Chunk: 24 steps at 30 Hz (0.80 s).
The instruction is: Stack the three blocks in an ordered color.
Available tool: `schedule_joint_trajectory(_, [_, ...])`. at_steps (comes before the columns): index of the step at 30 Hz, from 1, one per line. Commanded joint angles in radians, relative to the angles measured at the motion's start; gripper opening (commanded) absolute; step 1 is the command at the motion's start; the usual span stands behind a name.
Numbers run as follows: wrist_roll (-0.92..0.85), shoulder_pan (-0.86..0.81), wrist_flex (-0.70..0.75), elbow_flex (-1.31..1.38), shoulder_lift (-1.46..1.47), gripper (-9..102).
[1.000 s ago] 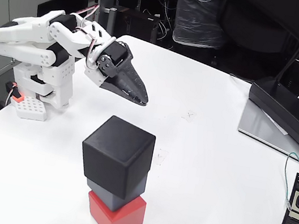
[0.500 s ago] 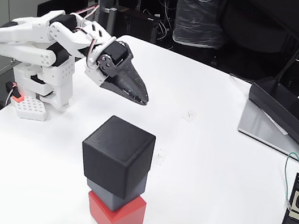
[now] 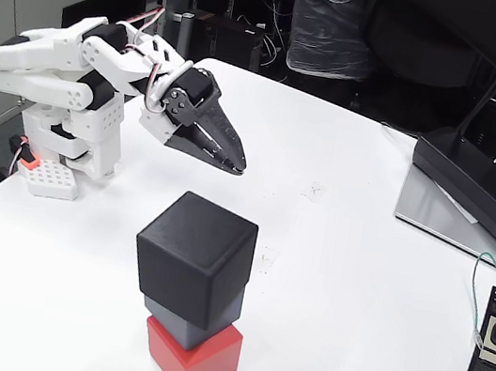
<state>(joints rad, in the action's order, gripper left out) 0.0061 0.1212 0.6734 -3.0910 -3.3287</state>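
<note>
White table (image 3: 359, 261) in a cluttered lab, dark equipment and a bagged item behind it. We note the gripper (image 3: 232, 165) held above the table at upper left of the fixed view, its dark fingers drawn together to a point with nothing between them, tips aimed down and to the right. The white arm (image 3: 63, 69) is folded back on itself over its base. Just beside the base sits a small white perforated block (image 3: 49, 178) with an orange part. Well apart from the gripper, near the front edge, we record the stack: red block (image 3: 192, 357) on the table, blue-grey block (image 3: 197, 322) on it, black block (image 3: 194, 257) on top, set slightly askew and overhanging to the left. At right lie a black power brick (image 3: 472, 183) and a black power strip (image 3: 488, 357).
</note>
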Motion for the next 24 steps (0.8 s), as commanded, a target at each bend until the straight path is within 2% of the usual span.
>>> schedule_joint_trajectory(1, [-0.011, -0.002, -0.003, 0.003, 0.0, -1])
schedule_joint_trajectory(24, [0.083, -0.002, -0.003, 0.003, 0.0, -1])
